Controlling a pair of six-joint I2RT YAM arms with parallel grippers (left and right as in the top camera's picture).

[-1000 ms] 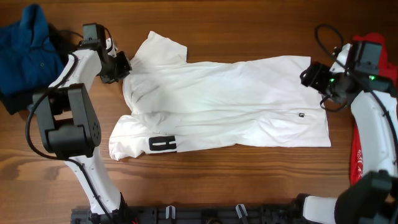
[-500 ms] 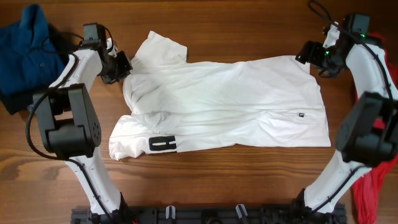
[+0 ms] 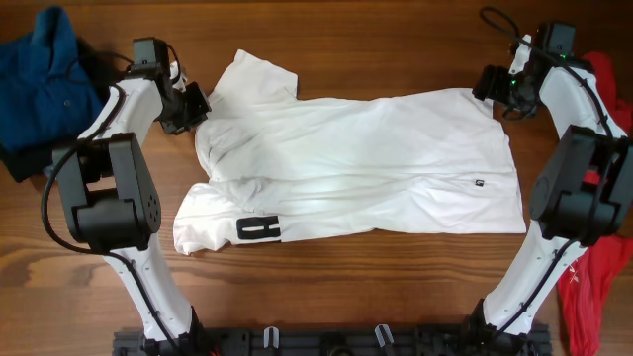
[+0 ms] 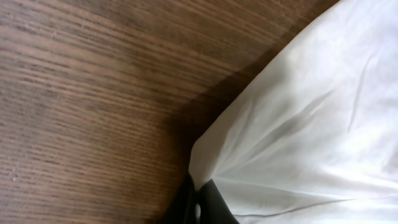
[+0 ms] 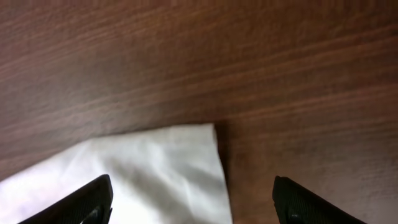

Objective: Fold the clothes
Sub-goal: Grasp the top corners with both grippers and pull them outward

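Observation:
A white T-shirt point(image 3: 356, 163) with a black block print point(image 3: 258, 230) lies spread flat on the wooden table, collar end to the left. My left gripper point(image 3: 196, 102) is at its far left edge near the shoulder. In the left wrist view the fingers point(image 4: 200, 200) are shut on a pinch of the white fabric point(image 4: 298, 137). My right gripper point(image 3: 492, 86) is open at the shirt's far right corner. In the right wrist view its fingertips point(image 5: 193, 199) straddle that white corner point(image 5: 168, 162).
A blue polo point(image 3: 45, 84) on dark pieces lies at the far left corner. A red shirt point(image 3: 584, 267) hangs over the right table edge. The table's front rail point(image 3: 316, 341) runs along the bottom.
My right arm moved down from the shirt's right edge to its far right corner. The left arm and the shirt stayed still.

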